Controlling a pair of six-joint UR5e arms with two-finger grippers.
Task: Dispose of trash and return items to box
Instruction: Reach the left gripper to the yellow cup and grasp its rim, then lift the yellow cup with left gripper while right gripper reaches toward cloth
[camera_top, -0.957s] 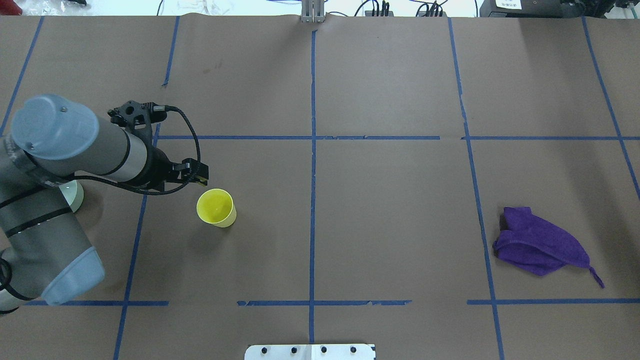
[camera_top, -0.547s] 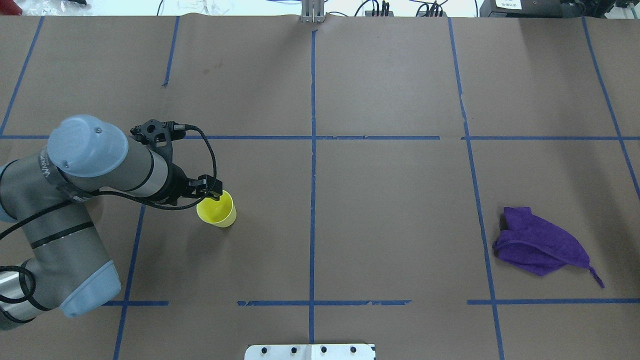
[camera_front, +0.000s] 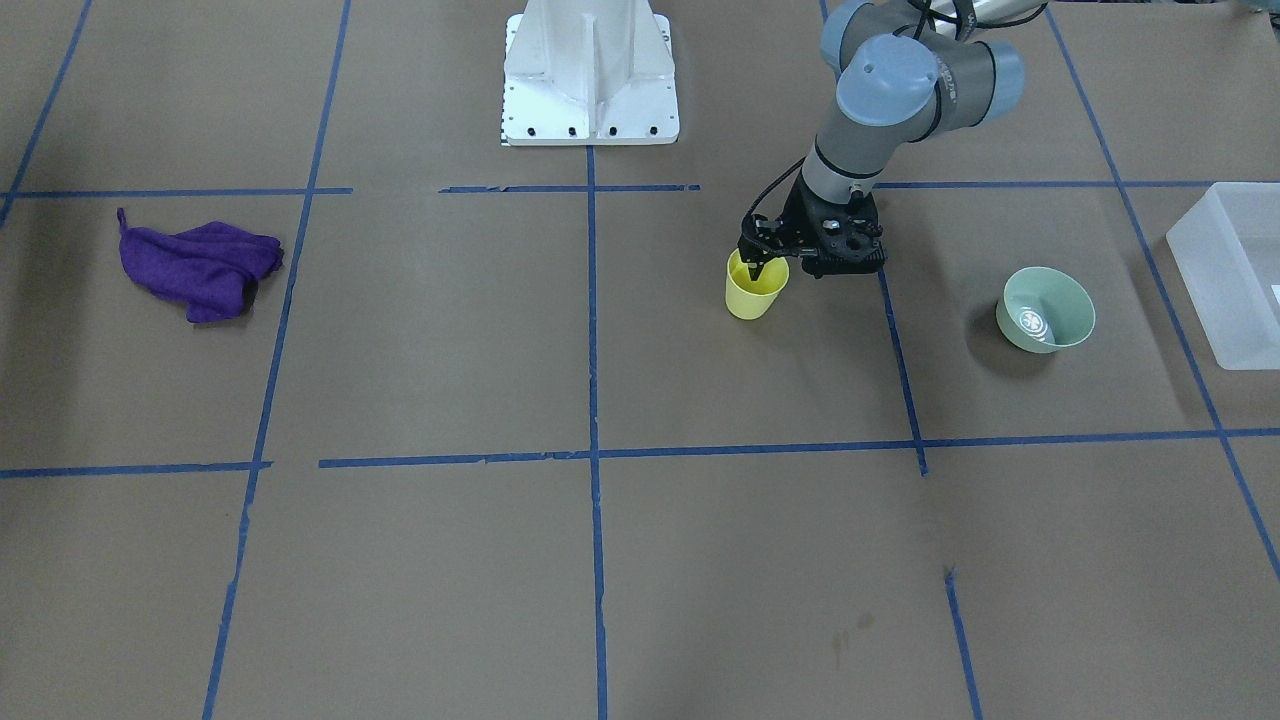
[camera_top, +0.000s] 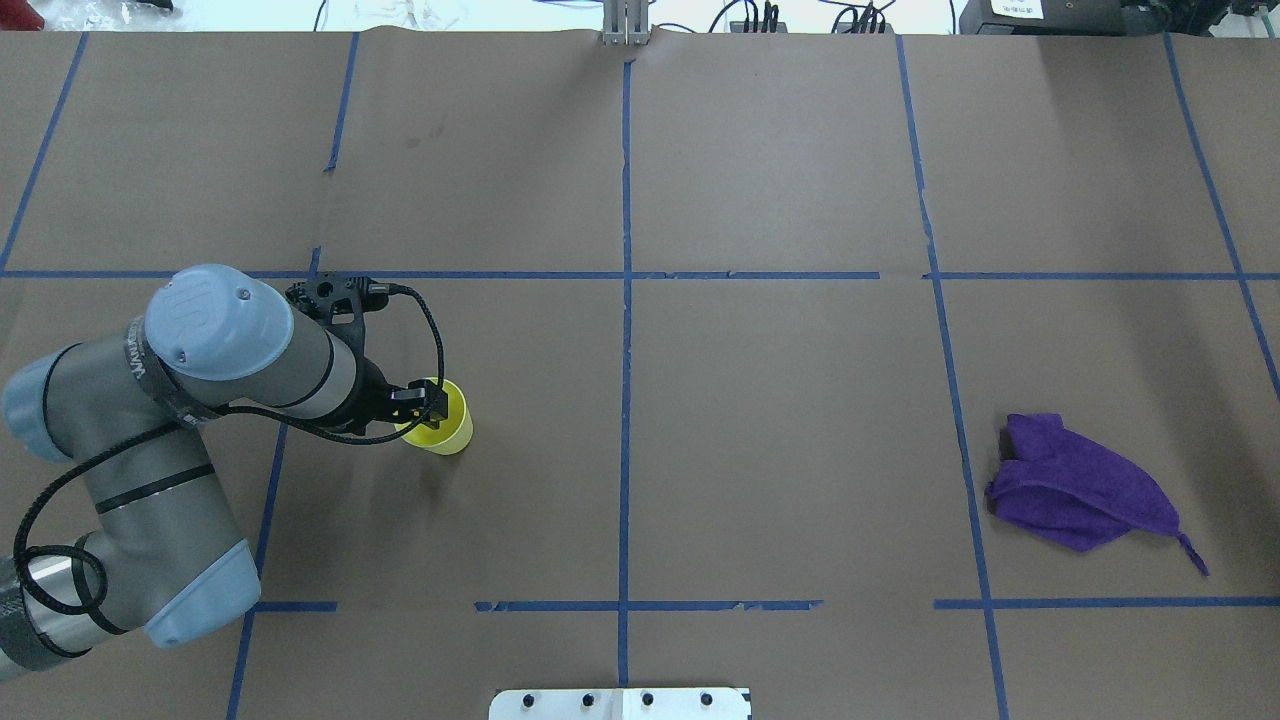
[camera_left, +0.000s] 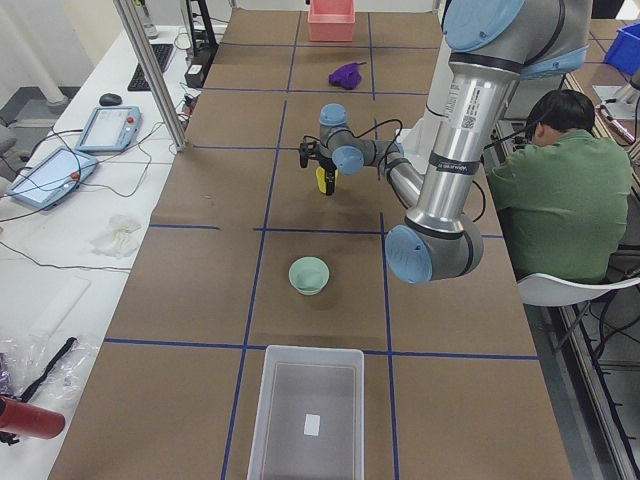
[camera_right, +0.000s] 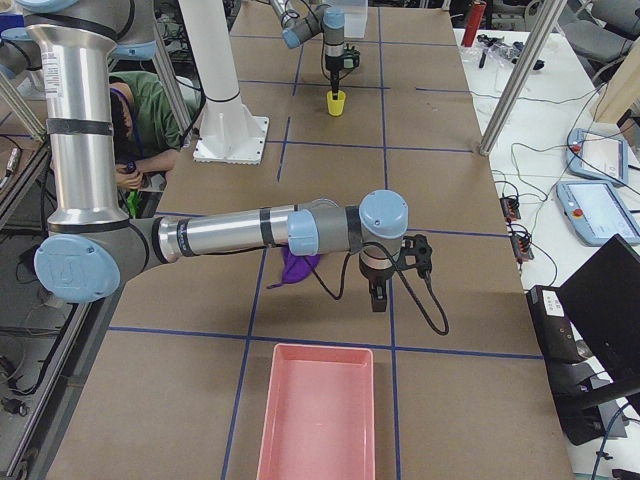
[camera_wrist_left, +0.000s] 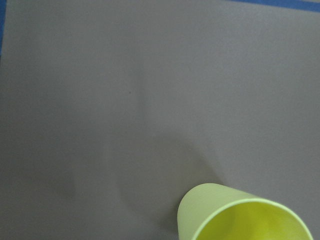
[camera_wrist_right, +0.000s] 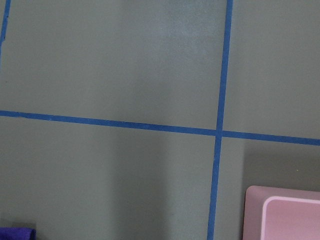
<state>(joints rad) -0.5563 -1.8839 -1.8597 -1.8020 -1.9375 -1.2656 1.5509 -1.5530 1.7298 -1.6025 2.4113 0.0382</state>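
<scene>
- Overhead exterior view: the yellow cup (camera_top: 452, 428) stands upright, mouth up, on the brown-papered table (camera_top: 780, 400), in a square of the blue tape grid on the robot's left half.
- The left gripper (camera_top: 425, 402) points down over the side of the cup's mouth nearest the arm.
- Exterior front-facing view: the left gripper (camera_front: 762, 265) has its fingertips down at the cup (camera_front: 750, 295) rim. The dark fingers blur together there, so I cannot tell how wide the jaws stand or whether they grip the rim.
- Left wrist-mounted view: the cup (camera_wrist_left: 240, 215) fills the lower right corner, with bare paper all round it; no fingers show.
- The mint-green bowl (camera_front: 1045, 310) sits upright, well apart from the cup, toward the robot's left.
- The translucent white box (camera_front: 1200, 290) lies past the bowl at that end of the table. Cup and bowl are both outside it.
- Exterior left view: box (camera_left: 305, 352), bowl (camera_left: 309, 274) and cup (camera_left: 325, 180) lie roughly in a line along the table.
- The purple cloth (camera_top: 1080, 485) lies crumpled on the robot's right half.
- Exterior right view: the right gripper (camera_right: 378, 295) points down above the paper near the cloth (camera_right: 295, 268), with a pink bin (camera_right: 316, 348) close by. I cannot tell how its jaws stand.
</scene>
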